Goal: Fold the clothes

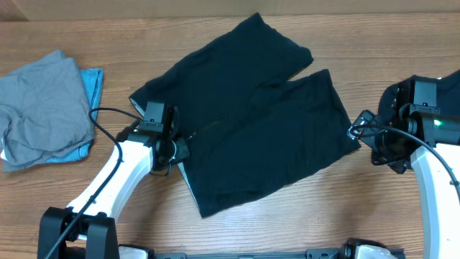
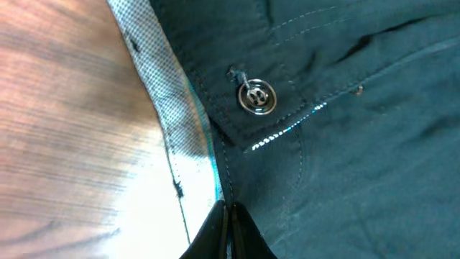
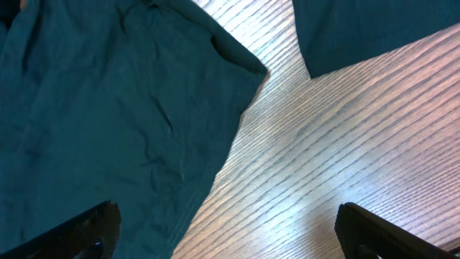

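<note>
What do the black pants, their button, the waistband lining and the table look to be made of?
The black pants: thin matte woven cloth, judging by soft creases and stitched seams. The button: probably metal, shiny silver glints. The waistband lining: pale fine-checked fabric with teal edging. The table: wood or wood-look laminate, grain lines, slight sheen; cannot tell which.

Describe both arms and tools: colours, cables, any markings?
Both alike: left arm and right arm have white links with black joints. A loose black cable loops off the left wrist; similar ones run on the right. A green light glows on the right wrist housing. Left tool and right tool have black fingers. No readable markings.
</note>
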`<action>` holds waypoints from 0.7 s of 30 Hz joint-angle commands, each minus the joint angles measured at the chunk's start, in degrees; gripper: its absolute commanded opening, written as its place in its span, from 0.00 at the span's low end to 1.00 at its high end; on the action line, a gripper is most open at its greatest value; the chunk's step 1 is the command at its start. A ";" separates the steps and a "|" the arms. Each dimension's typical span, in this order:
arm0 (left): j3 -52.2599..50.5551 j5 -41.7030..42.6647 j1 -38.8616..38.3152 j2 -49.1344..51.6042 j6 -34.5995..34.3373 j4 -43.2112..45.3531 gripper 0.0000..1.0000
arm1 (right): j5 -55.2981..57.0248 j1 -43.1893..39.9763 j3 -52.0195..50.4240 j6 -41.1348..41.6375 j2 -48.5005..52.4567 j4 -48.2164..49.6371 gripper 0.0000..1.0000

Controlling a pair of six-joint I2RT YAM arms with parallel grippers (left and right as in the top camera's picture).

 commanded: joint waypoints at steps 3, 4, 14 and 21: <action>-1.11 -1.60 0.13 0.31 -3.37 -0.52 0.04 | -0.13 -0.37 -0.24 -0.37 -0.63 0.35 1.00; -1.53 -1.64 0.15 0.31 -3.80 -0.42 0.04 | -0.13 -0.37 -0.24 -0.37 -0.63 0.35 1.00; -3.74 -1.11 0.09 0.31 -4.52 0.48 0.17 | -0.11 -0.37 -0.24 -0.37 -0.63 0.33 1.00; -3.21 6.21 1.86 0.31 -3.45 0.28 1.00 | -0.11 -0.37 -0.24 -0.37 -0.63 0.33 1.00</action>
